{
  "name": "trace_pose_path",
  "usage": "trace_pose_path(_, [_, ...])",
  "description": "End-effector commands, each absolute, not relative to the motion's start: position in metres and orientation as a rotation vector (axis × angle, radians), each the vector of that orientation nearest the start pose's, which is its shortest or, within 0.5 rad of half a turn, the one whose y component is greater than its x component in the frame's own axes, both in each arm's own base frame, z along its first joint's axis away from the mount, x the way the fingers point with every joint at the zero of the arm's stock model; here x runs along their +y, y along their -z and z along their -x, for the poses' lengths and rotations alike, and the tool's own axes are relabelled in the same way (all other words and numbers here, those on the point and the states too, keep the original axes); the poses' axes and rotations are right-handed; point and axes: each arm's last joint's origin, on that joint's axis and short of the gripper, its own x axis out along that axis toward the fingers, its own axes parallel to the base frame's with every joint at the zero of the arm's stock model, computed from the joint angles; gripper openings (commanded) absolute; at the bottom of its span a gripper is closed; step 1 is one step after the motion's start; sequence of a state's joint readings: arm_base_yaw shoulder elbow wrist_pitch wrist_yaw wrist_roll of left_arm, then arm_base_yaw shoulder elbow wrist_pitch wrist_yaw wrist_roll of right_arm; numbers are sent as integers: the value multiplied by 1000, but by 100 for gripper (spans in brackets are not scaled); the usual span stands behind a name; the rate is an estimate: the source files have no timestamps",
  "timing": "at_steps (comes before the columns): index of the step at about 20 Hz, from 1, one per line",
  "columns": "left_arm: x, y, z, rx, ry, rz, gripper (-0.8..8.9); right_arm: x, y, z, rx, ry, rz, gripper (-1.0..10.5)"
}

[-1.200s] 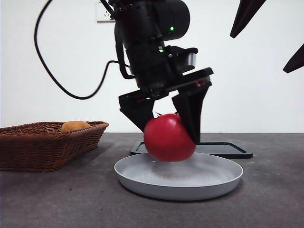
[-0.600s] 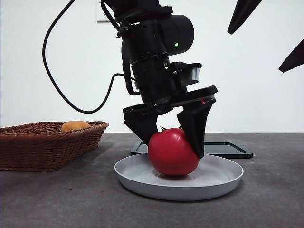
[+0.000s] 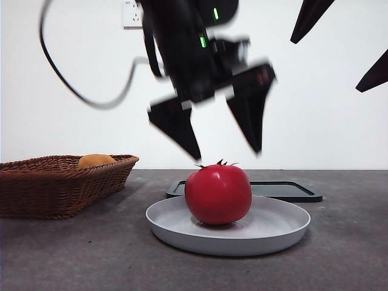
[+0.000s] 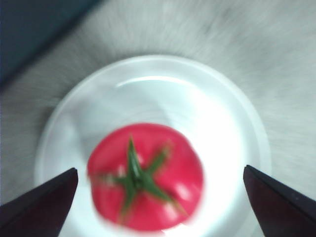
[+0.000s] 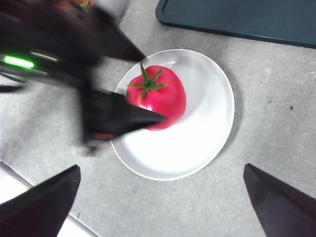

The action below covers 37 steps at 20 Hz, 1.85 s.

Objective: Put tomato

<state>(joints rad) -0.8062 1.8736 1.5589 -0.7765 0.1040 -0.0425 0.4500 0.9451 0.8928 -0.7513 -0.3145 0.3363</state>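
Observation:
The red tomato (image 3: 218,194) with its green calyx stands upright on the pale round plate (image 3: 279,227). My left gripper (image 3: 226,153) is open and empty, blurred by motion, just above the tomato with one jaw to each side and touching nothing. In the left wrist view the tomato (image 4: 148,177) lies on the plate (image 4: 222,108) between the spread jaws of the left gripper (image 4: 159,169). My right gripper (image 3: 327,66) is open and empty, high at the right. Its wrist view looks down on the tomato (image 5: 158,96) and the plate (image 5: 207,123).
A wicker basket (image 3: 60,182) with an orange-yellow round fruit (image 3: 96,160) stands at the left. A flat dark tray (image 3: 291,191) lies behind the plate and also shows in the right wrist view (image 5: 237,19).
The left gripper lowered the tomato onto the plate, opened its jaws and rose above it. The tomato now rests free on the plate. The right gripper has not moved.

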Motion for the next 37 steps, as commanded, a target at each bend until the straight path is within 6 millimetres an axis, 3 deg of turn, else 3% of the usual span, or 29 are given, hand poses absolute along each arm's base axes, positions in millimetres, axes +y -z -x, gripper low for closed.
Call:
trace_pose_path(1, [-280, -281, -259, 1027, 809, -336, 624, 88, -300, -159, 914, -596, -232, 571])
trace_pose_path(7, [-237, -352, -211, 951, 839, -314, 623, 88, -300, -160, 909, -598, -233, 571])
trace_pose_path(13, [-202, -382, -160, 957, 869, -303, 607, 88, -300, -160, 910, -598, -233, 571])
trace_pose_path(16, [-180, -374, -139, 933, 872, -266, 579, 90, -300, -159, 905, -613, -215, 571])
trace_pose_path(22, [-122, -335, -97, 826, 763, -163, 579, 101, -300, -158, 899, -669, -186, 571])
trace_pose_path(27, [-80, -337, -66, 694, 724, -54, 580, 123, -288, -168, 944, -719, -162, 571])
trace_pose_path(31, [-61, -340, -51, 650, 727, -7, 581, 148, -277, -186, 1016, -732, -130, 571])
trace_pose_path(37, [-48, -334, -40, 711, 708, -26, 581, 185, -267, -230, 1156, -650, -39, 572])
